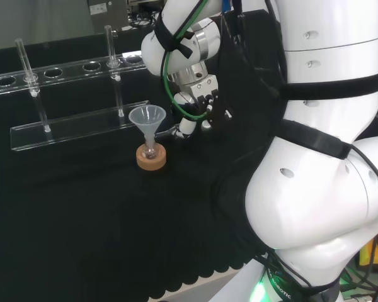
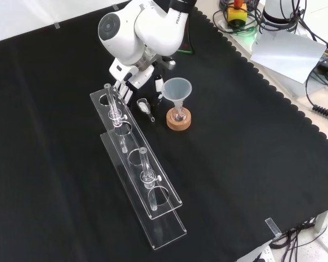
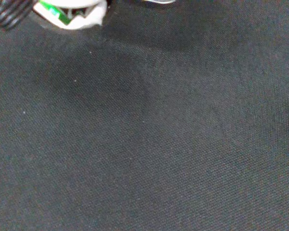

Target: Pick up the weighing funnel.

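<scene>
the worktop is covered with black woven cloth [image 2: 251,164] with a scalloped edge. the weighing funnel [image 2: 145,106], a small clear scoop shape with a short stem, lies on the cloth between a rack [image 2: 163,226] and a cork ring [image 2: 179,121]. the rack is clear plastic, long and two-tiered, with round holes, and carries two thin glass tubes [image 2: 113,106] upright. the cork ring is round and tan. it bears a small clear flask [image 2: 178,113] with a clear cone-shaped funnel [image 2: 177,90] standing mouth up in it.

the white arm [image 2: 136,27] reaches down from the top of the front view. the black and white hand [image 2: 143,86] sits low over the cloth, just beside the weighing funnel. contact cannot be told, nor whether the hand is spread or closed.
</scene>
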Tool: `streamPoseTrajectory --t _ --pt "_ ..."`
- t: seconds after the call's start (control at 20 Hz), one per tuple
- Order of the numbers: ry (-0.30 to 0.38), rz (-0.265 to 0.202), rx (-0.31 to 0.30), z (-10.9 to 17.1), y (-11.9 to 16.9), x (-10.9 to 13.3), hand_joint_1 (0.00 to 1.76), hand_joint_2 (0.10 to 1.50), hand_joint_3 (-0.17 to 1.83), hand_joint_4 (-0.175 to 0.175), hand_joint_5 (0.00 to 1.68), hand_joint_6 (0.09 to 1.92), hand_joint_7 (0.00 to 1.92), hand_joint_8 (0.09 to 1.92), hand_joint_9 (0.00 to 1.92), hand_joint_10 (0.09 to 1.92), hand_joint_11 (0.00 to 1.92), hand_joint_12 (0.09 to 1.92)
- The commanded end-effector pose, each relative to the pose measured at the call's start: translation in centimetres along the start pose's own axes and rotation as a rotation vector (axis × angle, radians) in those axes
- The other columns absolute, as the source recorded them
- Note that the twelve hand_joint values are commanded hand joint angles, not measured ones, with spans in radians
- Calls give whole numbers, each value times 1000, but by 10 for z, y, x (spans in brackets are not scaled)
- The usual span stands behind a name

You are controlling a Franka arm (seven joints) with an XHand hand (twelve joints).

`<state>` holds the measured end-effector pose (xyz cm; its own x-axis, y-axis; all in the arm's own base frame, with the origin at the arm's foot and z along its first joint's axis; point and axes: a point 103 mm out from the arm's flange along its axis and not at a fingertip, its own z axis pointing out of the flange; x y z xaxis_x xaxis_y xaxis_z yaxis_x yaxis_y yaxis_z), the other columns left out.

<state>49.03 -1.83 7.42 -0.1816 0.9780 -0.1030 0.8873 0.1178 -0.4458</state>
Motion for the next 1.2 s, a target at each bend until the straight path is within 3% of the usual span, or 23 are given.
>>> streamPoseTrajectory --t 0.05,1.1,1.2 --pt "-4 -1 9 2 0 -2 867 630 578 -39 574 523 297 745 624 634 333 1345" --pt "-14 0 16 6 5 -2 896 653 585 -8 759 690 335 729 660 611 364 1332" --pt "-25 2 21 6 7 0 904 658 592 8 814 698 348 725 671 605 365 1330"
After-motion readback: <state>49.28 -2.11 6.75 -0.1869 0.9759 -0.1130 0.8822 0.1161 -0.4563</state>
